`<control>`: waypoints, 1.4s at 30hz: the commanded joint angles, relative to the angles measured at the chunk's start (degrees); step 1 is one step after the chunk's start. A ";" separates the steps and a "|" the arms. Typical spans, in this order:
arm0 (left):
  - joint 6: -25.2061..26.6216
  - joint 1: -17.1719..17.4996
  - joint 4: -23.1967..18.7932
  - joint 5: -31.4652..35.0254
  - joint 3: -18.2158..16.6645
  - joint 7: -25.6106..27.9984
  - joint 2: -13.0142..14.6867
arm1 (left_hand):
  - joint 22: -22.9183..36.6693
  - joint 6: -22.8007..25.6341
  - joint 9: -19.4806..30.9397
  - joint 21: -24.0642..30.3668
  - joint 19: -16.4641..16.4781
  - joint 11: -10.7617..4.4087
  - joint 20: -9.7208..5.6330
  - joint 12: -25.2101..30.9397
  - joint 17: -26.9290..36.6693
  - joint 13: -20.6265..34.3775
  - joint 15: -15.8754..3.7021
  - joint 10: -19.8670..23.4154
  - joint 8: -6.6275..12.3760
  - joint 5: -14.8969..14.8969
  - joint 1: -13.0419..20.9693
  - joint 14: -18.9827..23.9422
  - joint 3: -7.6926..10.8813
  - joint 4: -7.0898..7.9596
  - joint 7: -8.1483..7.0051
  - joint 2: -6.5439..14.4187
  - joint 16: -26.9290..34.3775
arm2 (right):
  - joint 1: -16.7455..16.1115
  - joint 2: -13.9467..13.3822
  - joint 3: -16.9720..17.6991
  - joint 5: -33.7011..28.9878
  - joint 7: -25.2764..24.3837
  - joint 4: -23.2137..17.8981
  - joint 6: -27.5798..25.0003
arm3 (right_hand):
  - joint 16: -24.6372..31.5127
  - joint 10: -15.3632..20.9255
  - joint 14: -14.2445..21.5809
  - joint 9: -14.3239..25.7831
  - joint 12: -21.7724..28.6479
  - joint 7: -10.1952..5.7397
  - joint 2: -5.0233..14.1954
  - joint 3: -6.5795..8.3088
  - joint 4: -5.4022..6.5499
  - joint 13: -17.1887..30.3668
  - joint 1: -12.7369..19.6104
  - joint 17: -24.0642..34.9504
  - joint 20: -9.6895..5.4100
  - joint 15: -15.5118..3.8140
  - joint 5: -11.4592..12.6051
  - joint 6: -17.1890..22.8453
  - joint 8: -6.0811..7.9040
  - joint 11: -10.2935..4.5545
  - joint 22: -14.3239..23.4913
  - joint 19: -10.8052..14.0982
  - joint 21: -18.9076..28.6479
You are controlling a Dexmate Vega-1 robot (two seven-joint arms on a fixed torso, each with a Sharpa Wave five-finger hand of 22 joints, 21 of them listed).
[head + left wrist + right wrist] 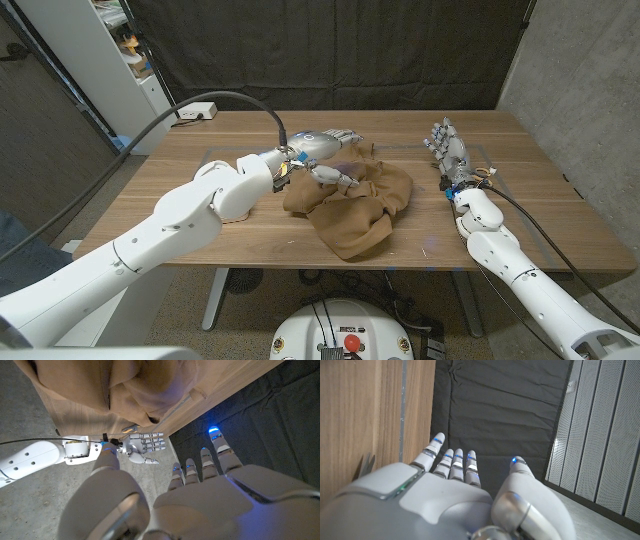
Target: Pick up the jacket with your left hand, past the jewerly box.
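A crumpled tan jacket (355,205) lies in the middle of the wooden table (150,200). My left hand (322,150) hovers over the jacket's far left part with its fingers stretched out and apart, holding nothing; its thumb reaches down near the cloth. The left wrist view has the same hand (210,490) with straight fingers, the jacket (125,390) beyond it and the right hand (142,449) further off. My right hand (447,152) is held level near the table's right side, fingers spread and empty, also seen in its own wrist view (450,490).
A white power strip (195,112) with a cable lies at the table's back left corner. A black curtain (330,50) hangs behind the table. A white shelf unit (90,60) stands at the left. Bare wood (540,220) lies right of the jacket.
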 commanded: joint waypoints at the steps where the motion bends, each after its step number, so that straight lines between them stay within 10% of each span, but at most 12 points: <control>1: 1.85 -0.95 -0.81 6.54 2.03 -3.03 -0.80 | 0.00 -0.30 0.22 0.32 0.85 0.35 -0.09 -0.08 0.26 0.13 -0.14 -0.53 0.05 0.35 0.40 -0.22 -0.35 0.01 -0.02 -0.39 -0.18 | 0.66 0.32 -0.40 -0.29 -0.04 0.33 -0.25 | -0.04 -0.16 0.24 0.16 -0.07 -0.24 0.46 0.01 -0.41 0.17 -0.03 0.19 0.53 0.21 0.16 0.27 -0.21 -0.07 0.29 0.01 -0.12; 14: 0.70 -1.29 0.80 8.25 2.29 -3.72 -2.21 | -0.34 3.27 0.23 0.28 3.53 -1.97 -0.03 0.86 0.19 0.27 0.33 1.44 1.18 1.12 1.30 0.79 -1.09 0.07 -1.47 0.05 -0.16 | 1.15 0.61 -0.57 -0.55 -0.41 0.83 -0.34 | -0.05 -0.05 0.20 0.16 -0.02 -0.31 0.48 0.01 -0.49 0.17 -0.02 0.14 0.61 0.18 0.16 0.29 -0.21 -0.03 0.29 -0.08 -0.14; 42: 1.39 -2.39 2.42 12.19 5.79 -8.28 -5.31 | -0.55 4.14 0.21 -0.38 4.26 -1.65 0.01 1.26 0.10 0.35 -0.11 2.40 1.09 1.58 2.40 1.20 -1.31 0.04 -1.31 0.66 -0.32 | 1.91 1.10 -0.85 -0.18 0.40 1.97 -0.24 | -0.05 -0.04 0.14 0.16 -0.01 -0.33 0.53 -0.05 -0.60 0.17 -0.12 0.05 0.69 0.22 0.14 0.35 -0.20 -0.10 0.29 -0.08 -0.11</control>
